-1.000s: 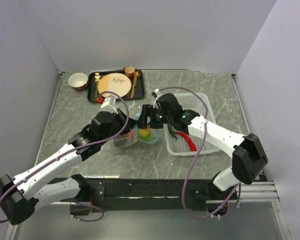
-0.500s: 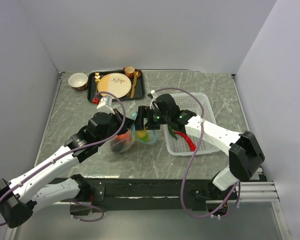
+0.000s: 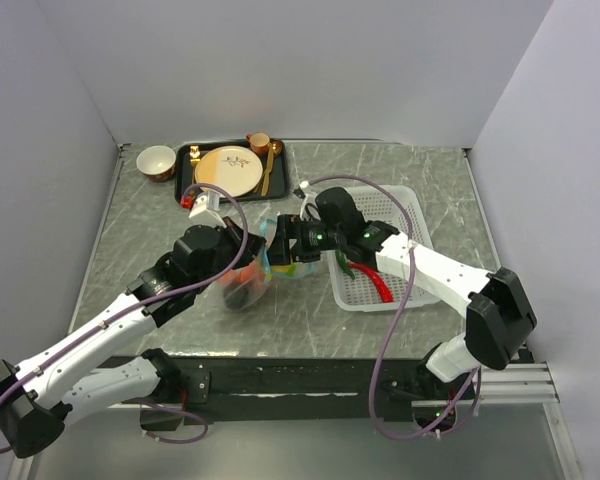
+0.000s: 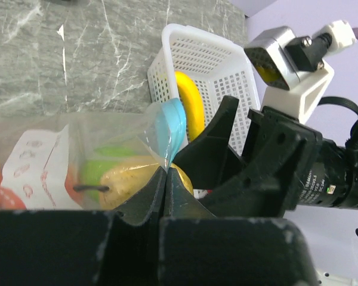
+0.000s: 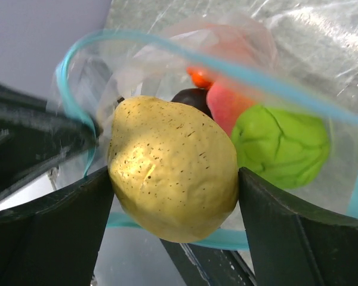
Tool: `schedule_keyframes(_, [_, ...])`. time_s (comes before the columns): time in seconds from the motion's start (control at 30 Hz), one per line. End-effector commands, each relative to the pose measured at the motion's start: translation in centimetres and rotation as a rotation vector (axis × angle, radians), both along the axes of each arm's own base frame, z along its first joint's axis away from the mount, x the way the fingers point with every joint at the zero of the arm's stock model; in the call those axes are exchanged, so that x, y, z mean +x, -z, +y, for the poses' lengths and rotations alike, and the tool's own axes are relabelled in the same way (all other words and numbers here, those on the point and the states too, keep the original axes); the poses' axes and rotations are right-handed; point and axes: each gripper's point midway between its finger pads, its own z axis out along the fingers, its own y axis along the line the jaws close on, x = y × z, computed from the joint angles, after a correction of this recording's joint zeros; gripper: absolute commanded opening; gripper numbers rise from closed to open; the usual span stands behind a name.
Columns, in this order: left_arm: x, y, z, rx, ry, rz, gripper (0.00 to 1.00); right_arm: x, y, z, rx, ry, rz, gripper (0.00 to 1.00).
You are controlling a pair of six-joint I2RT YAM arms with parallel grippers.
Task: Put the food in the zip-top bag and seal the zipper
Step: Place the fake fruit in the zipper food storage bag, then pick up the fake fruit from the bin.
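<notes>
My left gripper [image 4: 165, 179] is clenched on the blue zipper strip [image 4: 170, 128] of the clear bag [image 4: 36, 149], which sits near the middle of the table [image 3: 430, 170], just left of the white basket [image 3: 400, 215] by the right edge. My right gripper [image 5: 174, 187] is grasping the pale potato [image 5: 161, 161] at the bag's open mouth, with a green ball [image 5: 280, 146] and a dark fruit [image 5: 194, 98] already inside. A banana [image 4: 191, 107] and a red chilli [image 3: 375, 283] lie in the basket.

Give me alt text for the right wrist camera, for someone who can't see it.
The right gripper holds the pale potato at the open mouth of the zip-top bag, whose teal zipper gapes wide. A lime-green ball and dark fruit lie inside.
</notes>
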Motion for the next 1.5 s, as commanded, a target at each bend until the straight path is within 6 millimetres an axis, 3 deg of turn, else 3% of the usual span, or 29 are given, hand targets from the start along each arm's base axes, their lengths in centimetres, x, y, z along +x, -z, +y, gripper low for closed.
schedule_keyframes(0.0, [0.4, -2.1, -0.1, -0.042, -0.012, -0.043, 0.01, -1.8, -3.7, 0.2, 0.102, -0.066, -0.074, 0.92])
schedule_keyframes(0.17, [0.3, -2.4, 0.0, -0.054, -0.016, -0.05, 0.01, -1.8, -3.3, 0.1, 0.099, -0.068, -0.072, 0.8])
schedule_keyframes(0.3, [0.3, -2.6, -0.1, -0.051, -0.013, -0.05, 0.01, -2.1, -3.0, 0.6, 0.117, -0.087, -0.051, 0.94])
schedule_keyframes(0.47, [0.2, -2.5, 0.2, -0.052, -0.02, -0.052, 0.01, -1.5, -2.5, 0.1, 0.084, -0.047, -0.065, 0.96])
schedule_keyframes(0.57, [0.1, -2.5, 0.3, -0.052, -0.022, -0.053, 0.01, -1.3, -2.4, -0.3, 0.084, -0.026, -0.077, 0.79])
schedule_keyframes(0.6, [0.1, -2.5, 0.3, -0.053, -0.02, -0.053, 0.01, -1.2, -2.4, -0.4, 0.084, -0.019, -0.077, 0.61])
schedule_keyframes(0.67, [0.2, -2.3, 0.3, -0.048, -0.022, -0.048, 0.01, -0.8, -2.0, -0.7, 0.07, 0.006, -0.074, 0.39])
schedule_keyframes(0.7, [0.2, -2.4, 0.2, -0.049, -0.018, -0.051, 0.01, -0.7, -1.9, -0.9, 0.064, 0.012, -0.074, 0.34])
schedule_keyframes(0.77, [0.3, -2.4, 0.1, -0.051, -0.017, -0.05, 0.01, -0.4, -1.7, -1.3, 0.044, 0.023, -0.078, 0.33])
schedule_keyframes(0.83, [0.3, -2.2, 0.0, -0.044, -0.014, -0.045, 0.01, 0.2, -1.3, -2.1, 0.005, 0.069, -0.084, 0.39])
schedule_keyframes(0.93, [0.3, -2.0, 0.2, -0.031, -0.018, -0.042, 0.01, 1.8, -1.1, -4.6, -0.064, 0.191, -0.127, 0.51])
schedule_keyframes(0.97, [0.3, -1.9, 0.2, -0.029, -0.018, -0.04, 0.01, 2.5, -2.1, -6.0, -0.063, 0.247, -0.156, 0.54])
schedule_keyframes(1.03, [0.3, -1.7, 0.3, -0.027, -0.019, -0.038, 0.01, 3.9, -1.6, -8.7, -0.118, 0.37, -0.17, 0.66])
schedule_keyframes(1.1, [0.3, -1.5, 0.2, -0.028, -0.018, -0.038, 0.01, 5.3, -2.0, -11.9, -0.144, 0.489, -0.186, 0.67])
schedule_keyframes(1.23, [0.3, -1.3, -0.2, -0.026, -0.005, -0.032, 0.01, 7.2, 0.8, -18.1, -0.315, 0.685, -0.161, 0.66])
schedule_keyframes(1.3, [0.4, -1.3, -0.2, -0.025, -0.003, -0.029, 0.01, 7.9, 2.7, -19.9, -0.397, 0.712, -0.158, 0.66])
schedule_keyframes(1.33, [0.3, -1.3, -0.3, -0.025, 0.0, -0.031, 0.01, 8.5, 4.1, -21.7, -0.445, 0.757, -0.15, 0.66])
schedule_keyframes(1.47, [0.4, -1.7, -0.5, -0.031, 0.003, -0.036, 0.01, 10.0, 9.2, -25.2, -0.588, 0.776, -0.063, 0.61])
